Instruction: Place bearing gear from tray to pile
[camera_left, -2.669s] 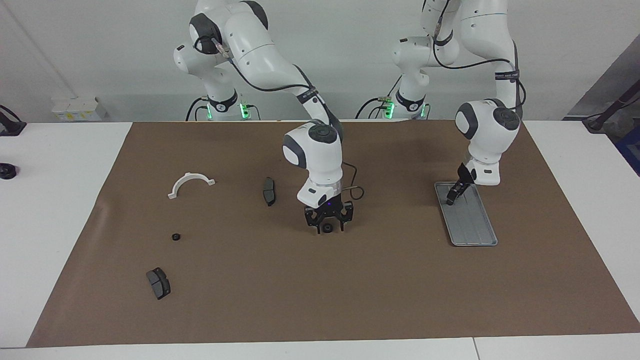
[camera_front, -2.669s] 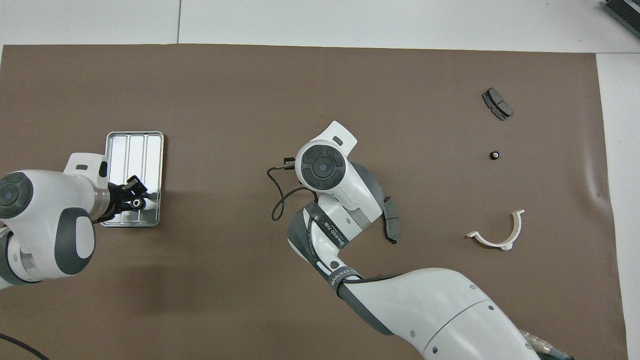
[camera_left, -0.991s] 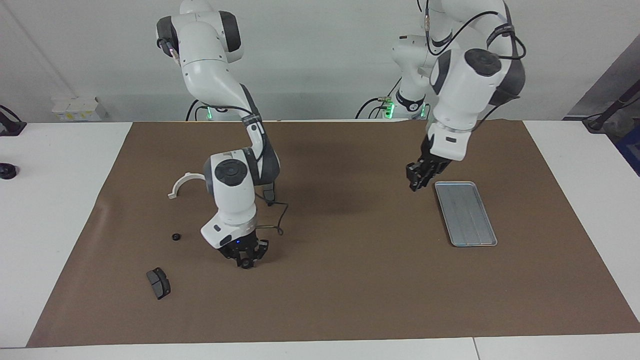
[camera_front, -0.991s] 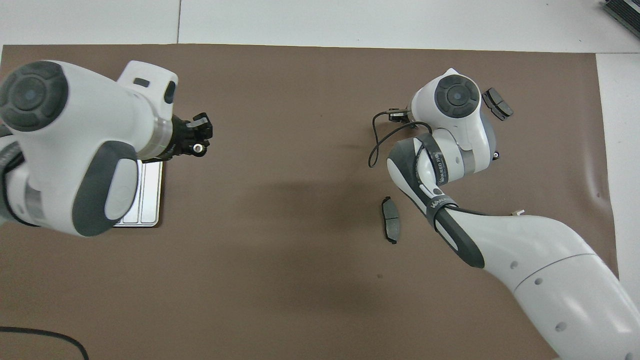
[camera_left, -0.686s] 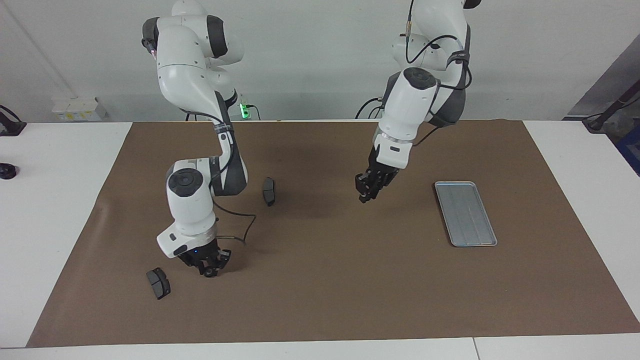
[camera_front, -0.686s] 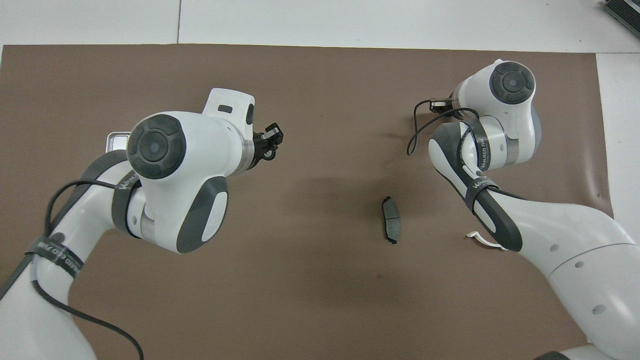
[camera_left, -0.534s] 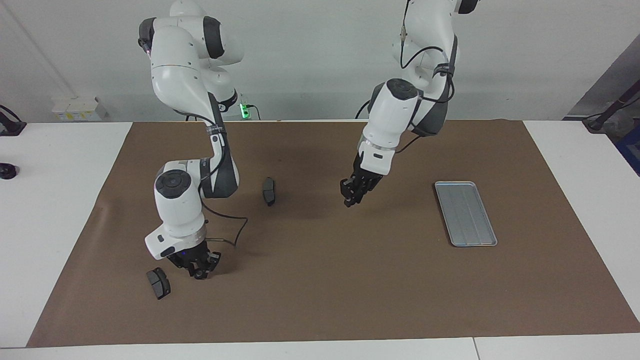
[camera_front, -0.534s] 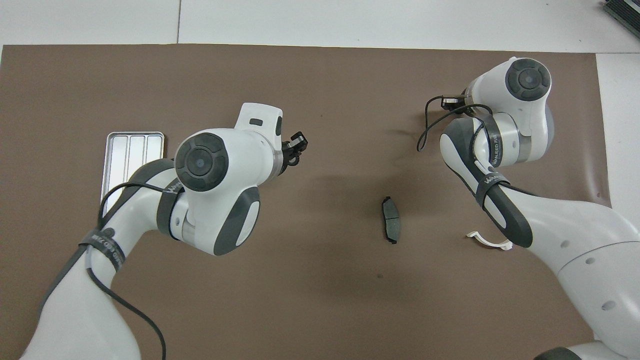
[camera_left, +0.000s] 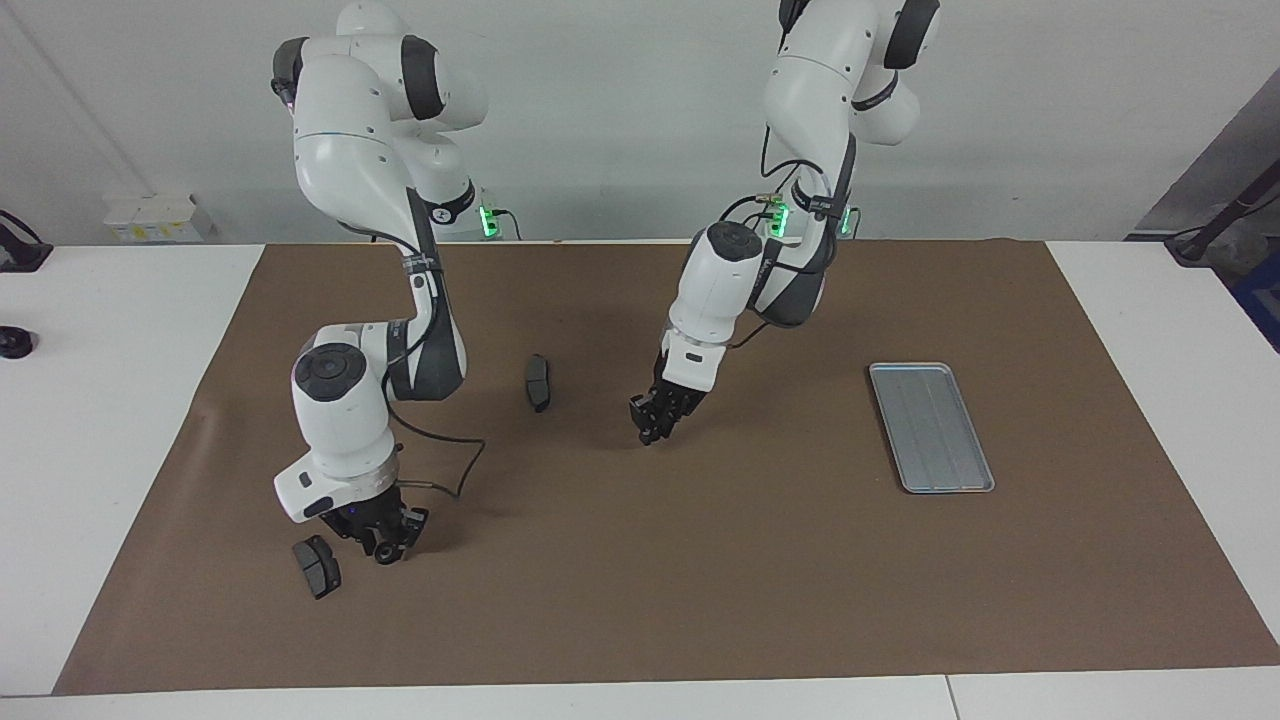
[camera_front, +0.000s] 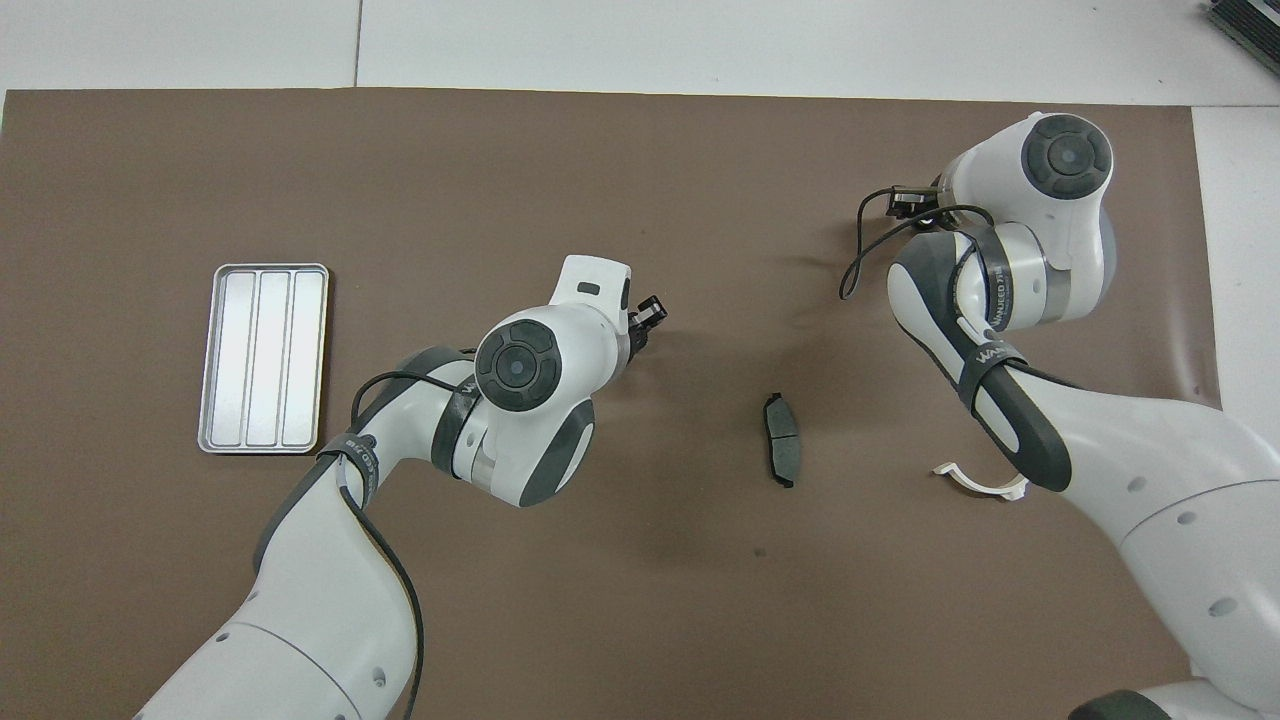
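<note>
Your right gripper (camera_left: 388, 548) hangs low over the brown mat (camera_left: 640, 620) toward the right arm's end of the table, just beside a dark grey brake pad (camera_left: 317, 566). At its tips you see a small black round gear. You cannot tell how far this gripper is open, nor whether it grips the gear or merely stands over it. From overhead the arm's own wrist hides it from you.

Nearer to the robots, a white half-ring bracket (camera_front: 985, 485) peeks out from under the right arm. A second brake pad (camera_left: 538, 382) lies on the mat toward the middle.

Your left gripper (camera_left: 650, 432) reaches in low over the middle of the mat, between that second brake pad and the tray (camera_left: 932, 427). You cannot tell how far it is open, or whether it has hold of anything.

You find the tray flat on the mat toward the left arm's end, well apart from both grippers
</note>
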